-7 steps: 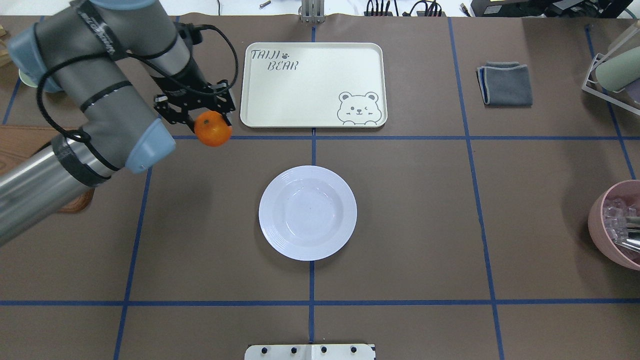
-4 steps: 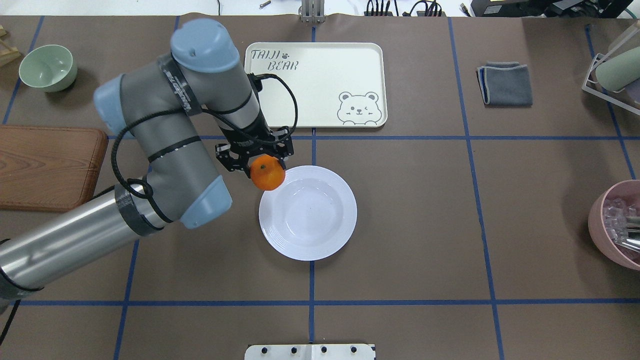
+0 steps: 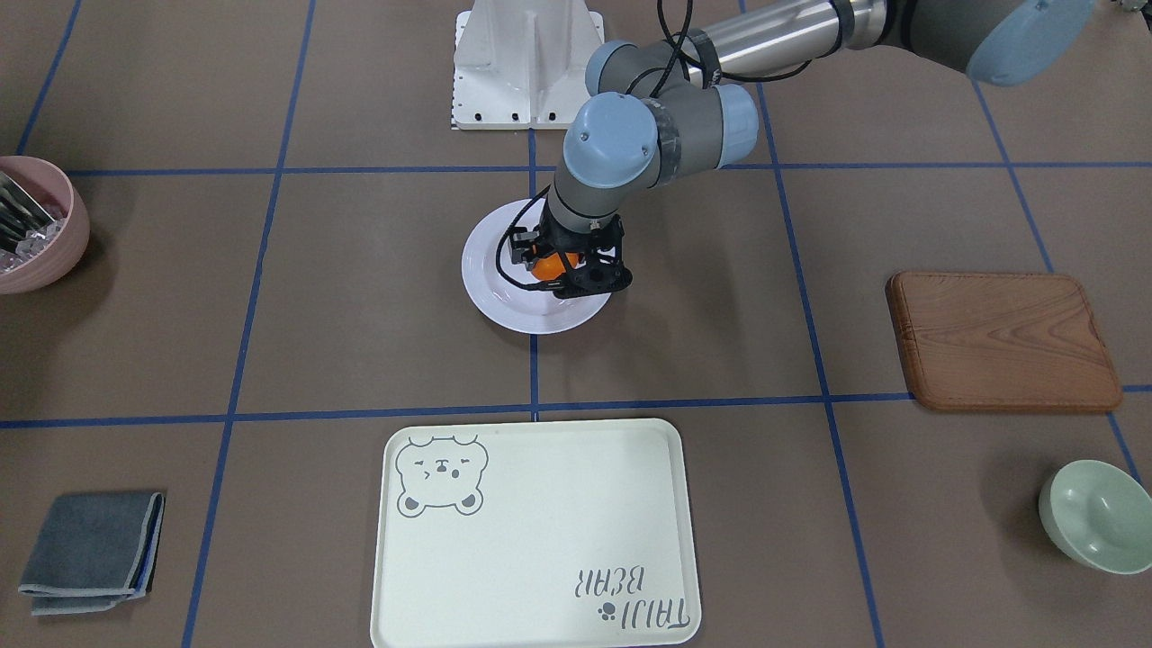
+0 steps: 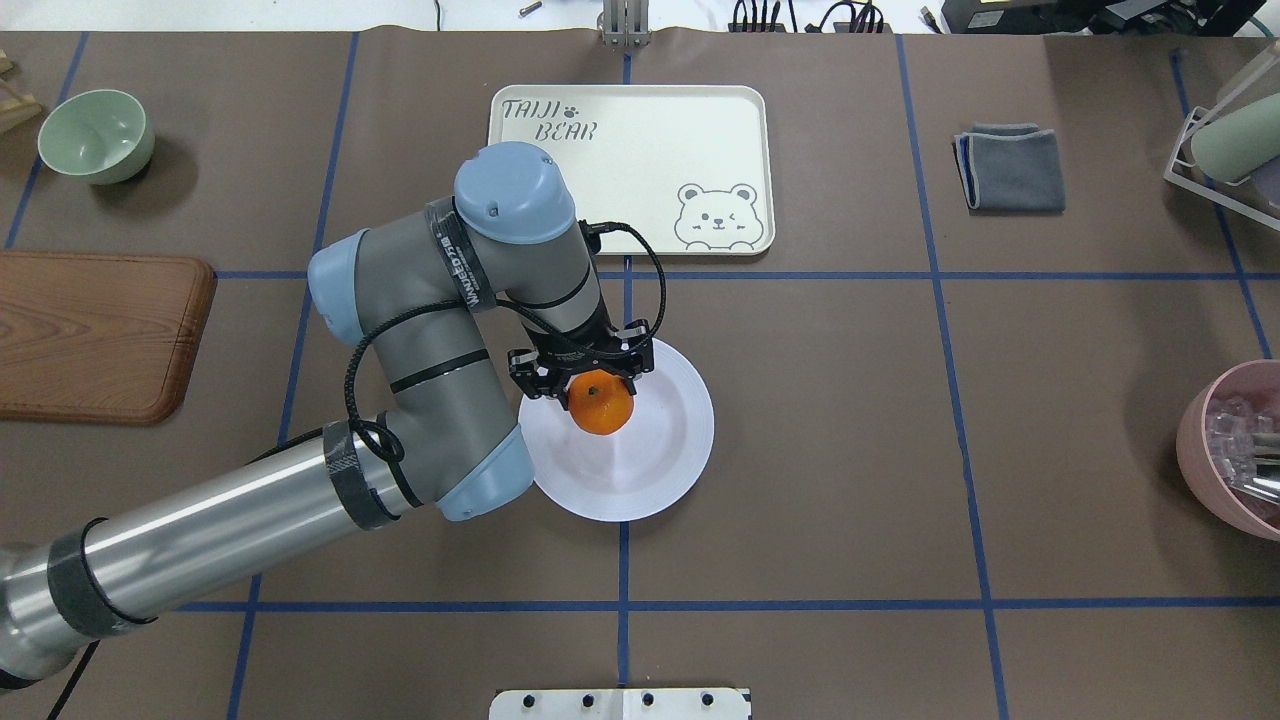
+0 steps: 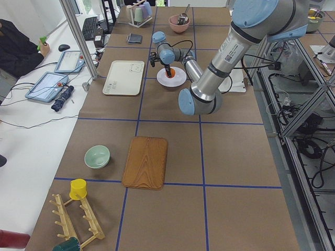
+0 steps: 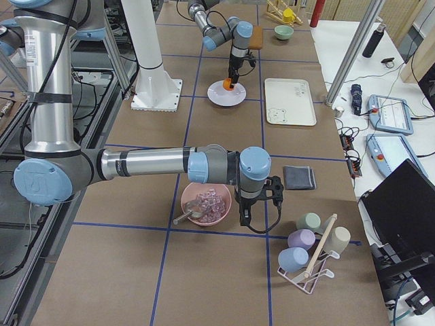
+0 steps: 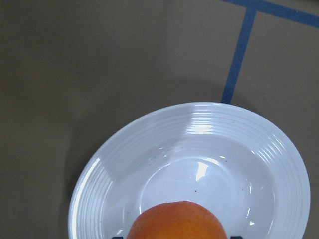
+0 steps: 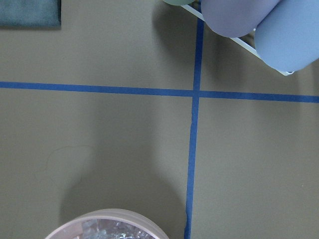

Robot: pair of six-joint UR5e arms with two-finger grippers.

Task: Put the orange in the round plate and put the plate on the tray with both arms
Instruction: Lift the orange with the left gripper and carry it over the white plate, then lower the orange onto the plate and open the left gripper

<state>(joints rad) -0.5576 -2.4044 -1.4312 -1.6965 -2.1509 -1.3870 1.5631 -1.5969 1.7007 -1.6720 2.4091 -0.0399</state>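
My left gripper [image 4: 592, 378] is shut on the orange [image 4: 601, 403] and holds it over the left inner part of the white round plate [image 4: 665, 455], which sits at the table's middle. I cannot tell whether the fruit touches the plate. The left wrist view has the orange [image 7: 177, 222] at its bottom edge above the plate's bowl [image 7: 199, 144]. The cream bear tray [image 4: 640, 150] lies bare beyond the plate. My right gripper [image 6: 261, 204] shows only in the exterior right view, beside the pink bowl; it is open.
A wooden board [image 4: 95, 335] and a pale green bowl [image 4: 95, 135] are at the left. A folded grey cloth [image 4: 1010, 168], a cup rack [image 4: 1225, 140] and a pink bowl [image 4: 1235, 450] with clear pieces and a utensil are at the right.
My left arm has carried the orange from beside the tray's near left corner rightward and toward the robot, and now holds it lower over the plate.
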